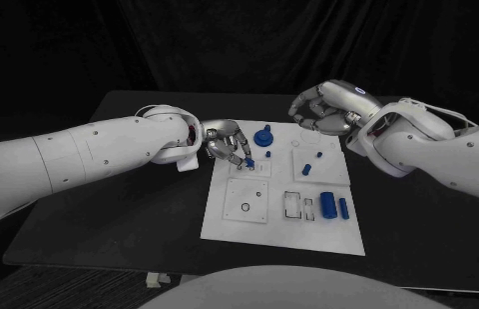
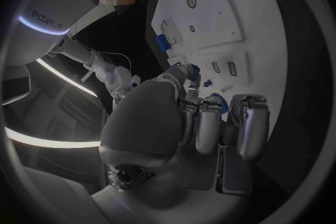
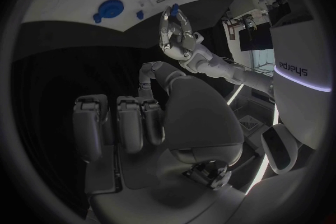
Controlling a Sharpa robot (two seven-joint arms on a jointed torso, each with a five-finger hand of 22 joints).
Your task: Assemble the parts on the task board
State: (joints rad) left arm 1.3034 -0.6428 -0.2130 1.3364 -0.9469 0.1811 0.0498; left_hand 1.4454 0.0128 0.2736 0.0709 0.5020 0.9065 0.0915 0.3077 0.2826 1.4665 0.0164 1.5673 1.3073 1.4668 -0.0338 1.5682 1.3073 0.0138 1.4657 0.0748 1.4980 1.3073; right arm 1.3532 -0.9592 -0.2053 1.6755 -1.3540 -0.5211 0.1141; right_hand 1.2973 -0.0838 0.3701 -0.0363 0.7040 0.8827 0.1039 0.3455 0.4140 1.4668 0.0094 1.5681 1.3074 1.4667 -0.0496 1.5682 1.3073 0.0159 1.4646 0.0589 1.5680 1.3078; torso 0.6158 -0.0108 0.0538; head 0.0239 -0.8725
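Left hand (image 1: 228,146) pinches a blue part (image 1: 248,163) at board (image 1: 284,236) centre-left — seemingly; tilted, it may jam. Right hand (image 1: 324,113), upper right — curled, empty.

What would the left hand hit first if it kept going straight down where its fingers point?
Probably the task board: the left hand pinches a small blue part well above it, so that part would likely touch first. Depth is unclear.
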